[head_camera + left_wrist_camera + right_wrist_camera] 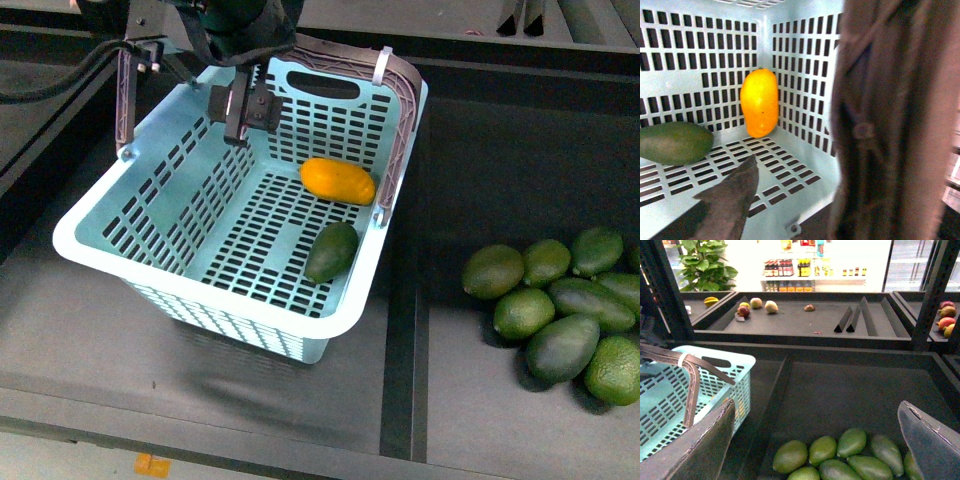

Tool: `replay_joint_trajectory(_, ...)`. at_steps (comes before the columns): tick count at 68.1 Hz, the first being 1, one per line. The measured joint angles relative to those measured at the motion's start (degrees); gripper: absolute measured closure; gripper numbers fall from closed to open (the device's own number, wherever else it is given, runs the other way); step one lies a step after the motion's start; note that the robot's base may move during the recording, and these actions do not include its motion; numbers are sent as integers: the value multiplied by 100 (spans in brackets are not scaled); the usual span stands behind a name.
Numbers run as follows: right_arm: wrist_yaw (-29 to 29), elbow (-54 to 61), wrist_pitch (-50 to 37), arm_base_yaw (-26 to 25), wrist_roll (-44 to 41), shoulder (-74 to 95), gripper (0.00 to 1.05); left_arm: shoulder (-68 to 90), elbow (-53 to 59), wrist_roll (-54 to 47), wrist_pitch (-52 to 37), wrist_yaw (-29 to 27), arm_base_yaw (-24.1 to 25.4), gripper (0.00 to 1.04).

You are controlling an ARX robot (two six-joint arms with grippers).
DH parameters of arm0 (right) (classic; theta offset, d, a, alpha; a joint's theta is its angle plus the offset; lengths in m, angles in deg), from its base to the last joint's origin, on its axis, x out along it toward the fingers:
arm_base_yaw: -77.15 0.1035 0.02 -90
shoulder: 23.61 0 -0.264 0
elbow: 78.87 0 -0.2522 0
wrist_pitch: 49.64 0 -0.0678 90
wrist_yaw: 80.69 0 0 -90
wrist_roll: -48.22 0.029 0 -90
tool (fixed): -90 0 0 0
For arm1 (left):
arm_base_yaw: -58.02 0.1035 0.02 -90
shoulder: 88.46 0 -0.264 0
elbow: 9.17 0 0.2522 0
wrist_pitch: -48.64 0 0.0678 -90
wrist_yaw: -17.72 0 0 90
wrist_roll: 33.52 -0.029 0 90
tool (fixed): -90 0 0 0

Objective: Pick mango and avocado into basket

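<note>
Front view: the mango (338, 180) and avocado (331, 251) both lie inside the basket (90, 238), below the left gripper (243, 110), which looks empty and parted. Left wrist view: both fruits rest on the floor, ungripped. Right wrist view: the right gripper (820, 440) gapes wide, empty, above loose green fruits (840, 460).

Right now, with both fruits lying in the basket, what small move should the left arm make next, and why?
Probably lift the left gripper straight up out of the basket. The mango and avocado both already rest on its floor, and the gripper looks empty, so only a clean retreat past the brown handle seems left.
</note>
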State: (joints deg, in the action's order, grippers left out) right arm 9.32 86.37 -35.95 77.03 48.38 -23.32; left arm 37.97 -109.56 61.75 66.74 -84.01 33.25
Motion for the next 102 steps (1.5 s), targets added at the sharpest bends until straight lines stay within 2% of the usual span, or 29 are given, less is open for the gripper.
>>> replay_joint_trajectory(8,0,0,0,0,0,0,9,-549,439,173,-199,-365,0,7)
replay_joint_trajectory(15,0,0,0,0,0,0,9,-1082,946,299,-162,-673,0,9)
replay_joint_trajectory(23,0,0,0,0,0,0,9,-1720,1497,450,697,-1117,9,8)
replay_joint_trajectory(28,0,0,0,0,0,0,9,-1941,1672,525,1062,-1220,31,8)
replay_joint_trajectory(40,0,0,0,0,0,0,9,-1963,1707,509,994,-1215,35,9)
replay_joint_trajectory(42,0,0,0,0,0,0,9,-2057,2441,-774,-787,-1097,105,19)
replay_joint_trajectory(44,0,0,0,0,0,-2,9,-2159,3097,-2138,-2081,-944,186,26)
replay_joint_trajectory(45,0,0,0,0,0,-2,9,-2186,3265,-2299,-2409,-933,208,28)
replay_joint_trajectory(46,2,0,0,0,0,-2,9,-2243,3591,-2944,-3025,-876,260,31)
replay_joint_trajectory(49,2,0,0,0,0,-2,9,-2618,4802,-5700,-5539,-662,531,47)
replay_joint_trajectory(52,0,0,0,0,0,0,9,-3213,5421,-7545,-6575,-507,767,61)
replay_joint_trajectory(53,0,0,0,0,0,0,9,-3285,5482,-7718,-6634,-485,796,63)
replay_joint_trajectory(56,0,0,0,0,0,0,9,-3799,6028,-8743,-6802,-286,1005,79)
replay_joint_trajectory(63,0,0,0,0,0,-2,9,-4024,6798,-9232,-7110,2,1246,102)
replay_joint_trajectory(81,0,0,0,0,0,-2,9,-5639,7868,-9423,-6557,492,1777,103)
replay_joint_trajectory(93,0,0,0,0,0,-2,9,-6736,8247,-9442,-5847,734,2006,103)
replay_joint_trajectory(96,0,0,0,0,0,-2,9,-7034,8325,-9449,-5626,1095,2262,103)
replay_joint_trajectory(102,0,0,0,0,0,-2,9,-7597,8428,-9460,-5182,1139,2446,103)
